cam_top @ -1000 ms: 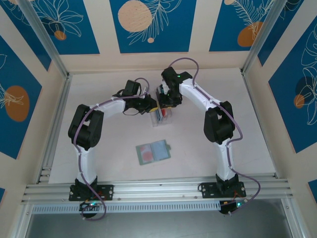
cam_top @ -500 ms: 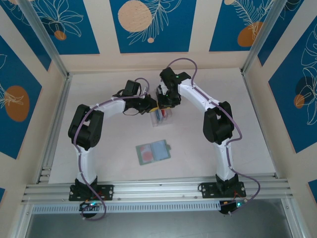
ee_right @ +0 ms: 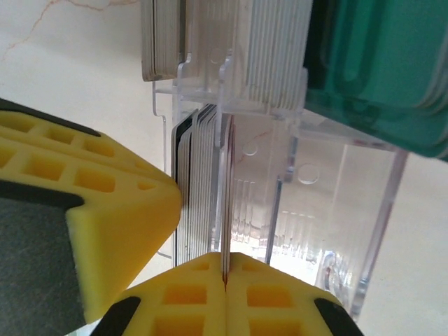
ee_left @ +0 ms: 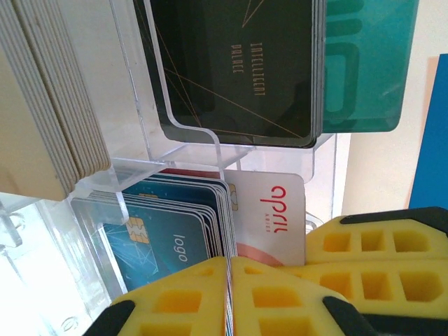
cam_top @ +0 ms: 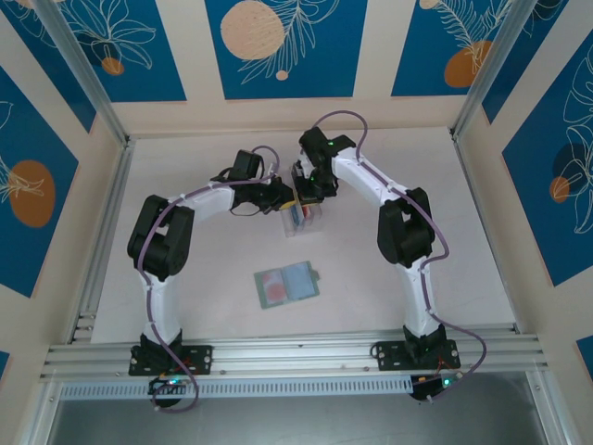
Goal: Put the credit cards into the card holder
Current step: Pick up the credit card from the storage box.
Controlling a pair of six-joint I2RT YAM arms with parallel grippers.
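The card holder [cam_top: 287,285] lies open and flat at the centre of the top view, well apart from both arms. A reddish and a blue patch in it may be cards already filed, but they are too small to tell. The credit cards [ee_left: 175,234] stand in a clear rack [ee_right: 336,203] above it, so most of the job looks left. The right wrist view shows the right gripper [ee_right: 225,276] pinched tight on one red-edged card [ee_right: 226,210]. The left wrist view shows printed card faces and the left gripper [ee_left: 229,290] closed to a slit against the blue ones, its hold unclear
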